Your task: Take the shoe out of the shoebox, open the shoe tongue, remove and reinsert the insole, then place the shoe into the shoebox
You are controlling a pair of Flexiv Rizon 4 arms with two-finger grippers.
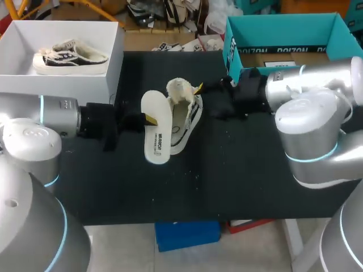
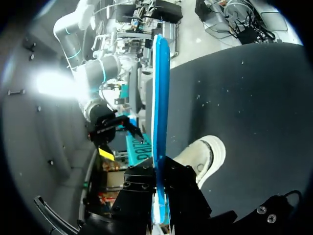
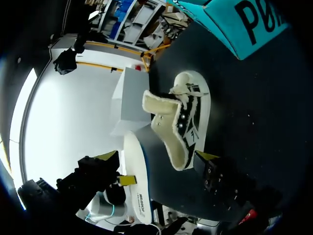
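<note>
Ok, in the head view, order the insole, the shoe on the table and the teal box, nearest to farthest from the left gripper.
1. Insole, clamped in the left gripper itself.
2. Shoe, mid-table, just right of the insole.
3. Teal box, at the table's far right corner.

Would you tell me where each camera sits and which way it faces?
Head view: above and behind the robot, looking down on the table; left arm and right arm enter from the sides.
Left wrist view: on the left wrist, looking along the left gripper, which clamps the edge-on insole.
Right wrist view: on the right wrist, facing the shoe ahead of the right gripper.
Shared: both wrist views show shoe, insole and the opposite gripper.
</note>
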